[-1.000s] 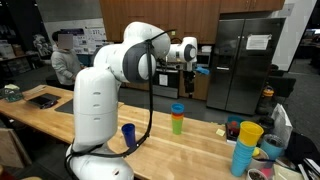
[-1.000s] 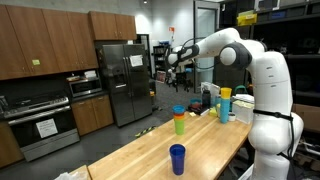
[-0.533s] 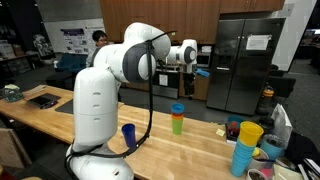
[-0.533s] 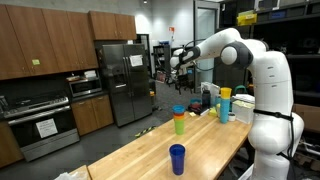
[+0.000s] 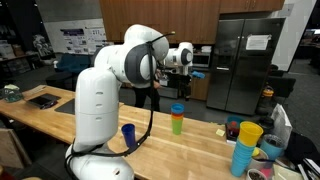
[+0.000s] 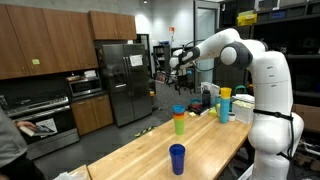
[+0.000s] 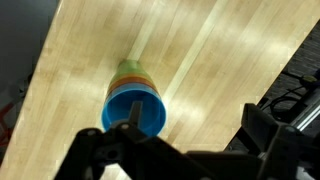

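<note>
My gripper hangs high above the wooden table, also seen in the other exterior view. In the wrist view the gripper is open and empty, its dark fingers spread wide. Right below it stands a stack of cups with a blue cup on top and orange and green cups under it. The stack shows in both exterior views, upright near the middle of the table, well below the gripper and apart from it.
A single dark blue cup stands on the wooden table. A taller stack of yellow and blue cups and some clutter sit at the table's end. A person is at one exterior view's edge.
The gripper has shifted slightly while staying high above the cup stack. People in the background have moved; one has come into an exterior view at the lower left.
</note>
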You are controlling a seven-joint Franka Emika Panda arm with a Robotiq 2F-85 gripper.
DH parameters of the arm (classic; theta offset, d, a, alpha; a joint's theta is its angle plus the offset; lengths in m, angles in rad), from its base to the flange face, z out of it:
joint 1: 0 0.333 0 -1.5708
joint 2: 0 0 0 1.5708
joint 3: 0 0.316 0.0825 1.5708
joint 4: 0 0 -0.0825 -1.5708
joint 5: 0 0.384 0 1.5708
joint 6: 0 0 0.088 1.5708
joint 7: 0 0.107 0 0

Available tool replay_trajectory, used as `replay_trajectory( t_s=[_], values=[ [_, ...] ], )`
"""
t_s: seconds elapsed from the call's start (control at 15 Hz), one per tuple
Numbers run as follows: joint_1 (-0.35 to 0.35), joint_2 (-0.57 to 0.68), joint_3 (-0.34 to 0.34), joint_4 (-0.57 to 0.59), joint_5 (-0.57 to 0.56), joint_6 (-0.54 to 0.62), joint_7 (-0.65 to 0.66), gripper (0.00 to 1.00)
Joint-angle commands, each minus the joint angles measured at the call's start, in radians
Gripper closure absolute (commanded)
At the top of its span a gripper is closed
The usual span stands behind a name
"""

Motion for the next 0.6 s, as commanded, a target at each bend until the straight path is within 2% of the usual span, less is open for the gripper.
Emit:
replay_trajectory(
  t_s=[0.0,0.13,0.53],
  values=[
    [0.015,0.01,0.018,0.001,-0.028,-0.023,-0.01,0.0],
    [0.038,0.005,0.039,-0.017,-0.048,-0.038,-0.028,0.0],
    [0.088,-0.058,0.089,-0.175,-0.087,-0.011,-0.055,0.0]
  ],
)
